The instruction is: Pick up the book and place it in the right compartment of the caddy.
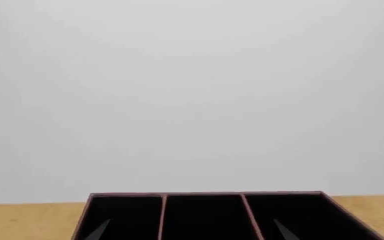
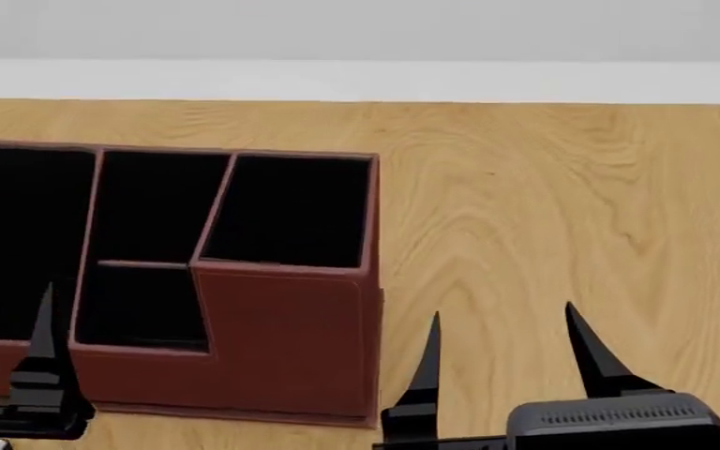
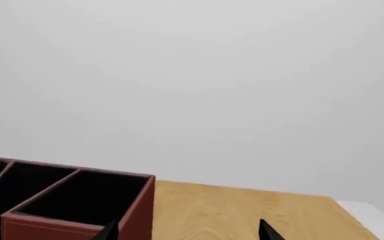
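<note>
Standing on the wooden table (image 2: pixel 561 187), the caddy (image 2: pixel 285 347) shows its right compartment (image 2: pixel 288 211) empty; right gripper (image 2: pixel 504 352) spread wide, left gripper (image 2: pixel 41 328) unclear.

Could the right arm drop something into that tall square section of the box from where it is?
Probably yes. The right tool is open and holds nothing, just right of the caddy, and the right compartment is open-topped with nothing in it. The arm would need to rise over its wall.

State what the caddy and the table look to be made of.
Caddy: reddish-brown leather-look shell, judging by its matte, faintly seamed walls; the matte black lining may be fabric. Table: light wood or wood-look laminate, with visible swirling grain.
</note>
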